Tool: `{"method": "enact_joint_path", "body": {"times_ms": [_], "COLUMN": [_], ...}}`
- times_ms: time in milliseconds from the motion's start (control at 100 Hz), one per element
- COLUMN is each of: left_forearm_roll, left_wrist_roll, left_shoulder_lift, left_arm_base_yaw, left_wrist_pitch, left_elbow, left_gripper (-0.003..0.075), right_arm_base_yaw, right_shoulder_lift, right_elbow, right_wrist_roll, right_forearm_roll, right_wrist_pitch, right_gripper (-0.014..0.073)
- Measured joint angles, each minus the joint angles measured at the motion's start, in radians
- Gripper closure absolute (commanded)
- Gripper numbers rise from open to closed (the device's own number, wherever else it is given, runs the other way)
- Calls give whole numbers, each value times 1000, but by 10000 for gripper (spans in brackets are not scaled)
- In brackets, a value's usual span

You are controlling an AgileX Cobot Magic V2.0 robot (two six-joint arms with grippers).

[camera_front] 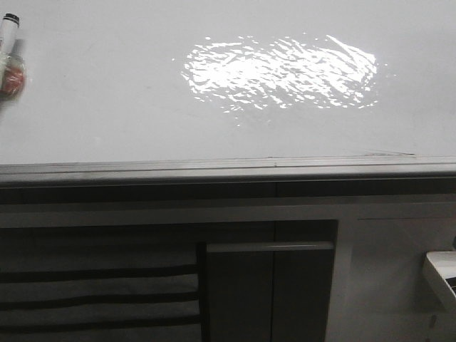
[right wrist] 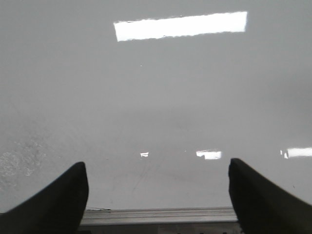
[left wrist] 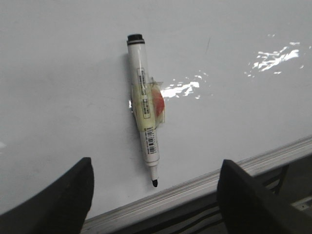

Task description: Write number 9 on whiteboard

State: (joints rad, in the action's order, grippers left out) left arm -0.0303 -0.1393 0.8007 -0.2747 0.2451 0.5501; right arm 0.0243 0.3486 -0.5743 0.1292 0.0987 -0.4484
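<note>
Both claws, left gripper and right gripper, gape wide and empty over the whiteboard, marker at twelve o'clock from the left one.

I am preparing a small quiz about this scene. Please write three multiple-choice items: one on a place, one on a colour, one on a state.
1. Where does the marker lie?
A. on the whiteboard
B. in the left claw
C. on the cabinet

2. What colour is the marker's tip?
A. red
B. black
C. blue

3. How is the right claw?
A. shut on the marker
B. shut, empty
C. open, empty

Answers: 1 A, it rests on the white surface; 2 B, the tip is dark; 3 C, its fingers stand wide apart with nothing between.
</note>
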Motion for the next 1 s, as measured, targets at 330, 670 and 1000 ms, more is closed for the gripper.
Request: {"method": "enact_joint_path", "body": {"times_ms": [330,670,1000], "left_forearm_roll": [0,0,0], "left_wrist_roll": [0,0,0], "left_shoulder_lift": [293,405,414], "left_arm_base_yaw": [-2,-2,-2], "left_wrist_pitch": [-226,-331,-337], "left_elbow": [0,0,0], "left_gripper": [260,527,610], "right_arm_base_yaw": [0,0,0], "right_shoulder_lift": [0,0,0], "right_elbow": [0,0,0], "right_wrist_roll": [0,0,0], "right_forearm_roll": [-2,-2,-2], "right_wrist_pitch": [0,-2,-3], "right_gripper": [71,71,71]}}
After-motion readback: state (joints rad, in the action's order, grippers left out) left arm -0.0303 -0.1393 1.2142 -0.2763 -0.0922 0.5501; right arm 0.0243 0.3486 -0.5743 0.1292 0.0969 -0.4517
